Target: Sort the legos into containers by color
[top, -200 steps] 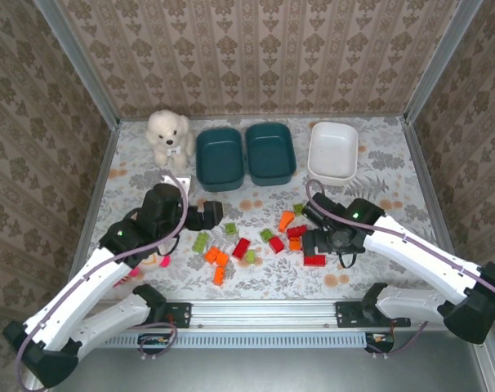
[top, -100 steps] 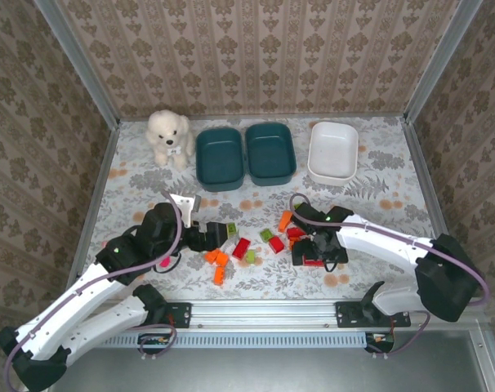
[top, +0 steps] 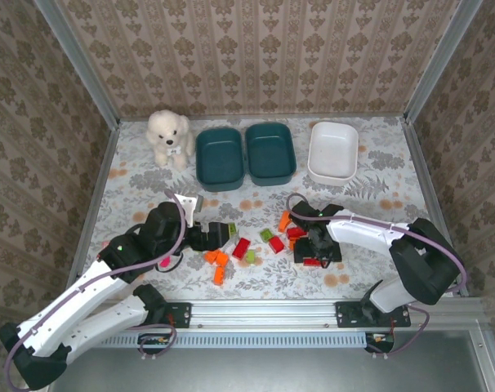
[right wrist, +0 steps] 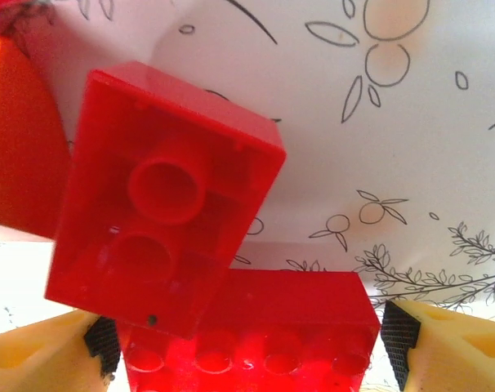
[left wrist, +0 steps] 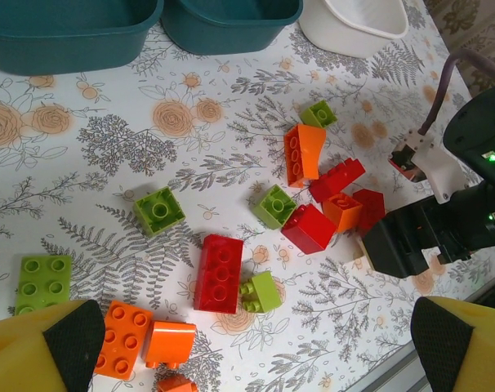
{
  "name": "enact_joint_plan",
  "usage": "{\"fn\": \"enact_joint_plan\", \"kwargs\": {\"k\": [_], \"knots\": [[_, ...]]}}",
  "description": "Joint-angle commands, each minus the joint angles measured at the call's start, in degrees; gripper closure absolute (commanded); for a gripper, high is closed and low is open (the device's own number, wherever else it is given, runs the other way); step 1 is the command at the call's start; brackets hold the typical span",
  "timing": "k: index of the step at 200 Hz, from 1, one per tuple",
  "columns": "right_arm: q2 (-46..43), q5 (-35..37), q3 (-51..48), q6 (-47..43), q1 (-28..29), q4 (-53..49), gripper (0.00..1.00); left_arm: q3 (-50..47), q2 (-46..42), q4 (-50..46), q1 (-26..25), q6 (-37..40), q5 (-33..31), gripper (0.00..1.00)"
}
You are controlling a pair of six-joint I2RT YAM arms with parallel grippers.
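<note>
Straddling a long red brick [right wrist: 256,331], the right gripper [right wrist: 249,341] sits low over the tabletop [top: 370,200] at the right end of the scattered legos [left wrist: 158,210]. Its two pads stand right at the brick's short ends, and I cannot tell whether they press on it. A second red brick [right wrist: 166,196], its hollow side towards the wrist camera, overlaps the long one's far edge, and an orange brick [right wrist: 15,139] touches it on the left. The left gripper [left wrist: 256,328] is spread wide and grasps nothing; it hangs above the left end of the scatter, with a light green brick and two orange pieces just beside its left finger. From the left wrist I count five light green legos, five orange (one cut off by the bottom edge) and four red. Whether the two red ones under the right gripper are among those four I cannot tell. All the legos lie on the tabletop between the two grippers, none in a container. Three containers stand in a row at the far side, well apart from the bricks: two dark teal tubs [top: 220,159] side by side and one white tub [top: 333,152] to their right. One white plush dog [top: 168,137] sits left of the tubs.
</note>
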Motion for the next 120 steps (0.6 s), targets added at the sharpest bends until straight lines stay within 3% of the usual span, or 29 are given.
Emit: {"fn": "enact_joint_plan", "kwargs": {"k": [1,46,80,120], "knots": [[0.4,0.1,-0.9,1.4,-0.2,-0.2,0.18,0.0,-0.3,1.1,-0.5,-0.8,0.5,0.00],[-0.5,0.8,-1.1,1.9,-0.2,-0.8,0.29,0.1,-0.3,1.0,-0.5,-1.1,0.5,0.00],[-9.3,3.2,0.5,2.5,0.4,-8.1,0.34,0.3,-0.5,1.4,-0.7,-1.5,0.4,0.00],[-18.4,7.6,13.9,1.0,-0.7,-20.5,0.35,3.5,1.8,3.3,-0.7,-1.9,-1.2,0.00]]}}
